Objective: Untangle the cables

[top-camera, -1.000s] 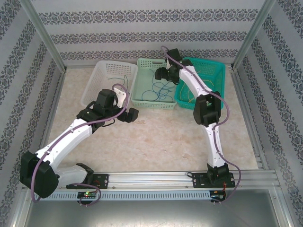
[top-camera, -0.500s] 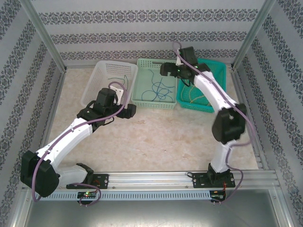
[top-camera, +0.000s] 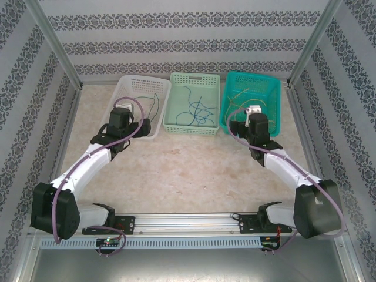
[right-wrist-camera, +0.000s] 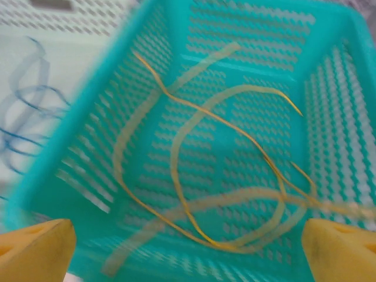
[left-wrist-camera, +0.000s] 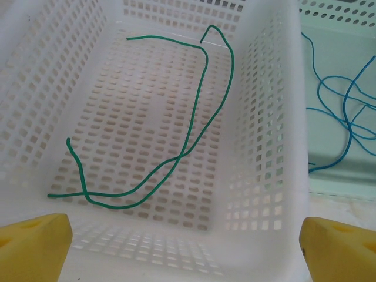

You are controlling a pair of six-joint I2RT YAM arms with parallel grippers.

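So here's where it's at: the cables look pretty much split by colour, one basket each along the far side of the table (top-camera: pixel 194 170). The green cables (left-wrist-camera: pixel 176 160) are in the white basket (left-wrist-camera: pixel 276 117) at about 11 o'clock. The blue cables (top-camera: pixel 197 111) are in the pale green basket (top-camera: pixel 188 130) at 12, and the yellow cables (right-wrist-camera: pixel 173 155) are in the teal basket (right-wrist-camera: pixel 76 158) at 1.

The left pincer (left-wrist-camera: pixel 188 249) hangs over the near rim of the white basket, spread wide and holding nothing. The green strands lie straight ahead of it at 12 o'clock, down on the basket floor. Their long run goes roughly from 7 to 1 o'clock in the left wrist view, and they cross each other about midway.

The right pincer (right-wrist-camera: pixel 188 249) sits at the near rim of the teal basket, also wide and empty. The yellow loops are ahead of it at 12 o'clock, overlapping in a couple of spots, though that view is blurry.

My guess is each arm just takes its own basket, since each one is clearly the nearer arm there. The blue bunch sits between the two arms, so either could reach it.
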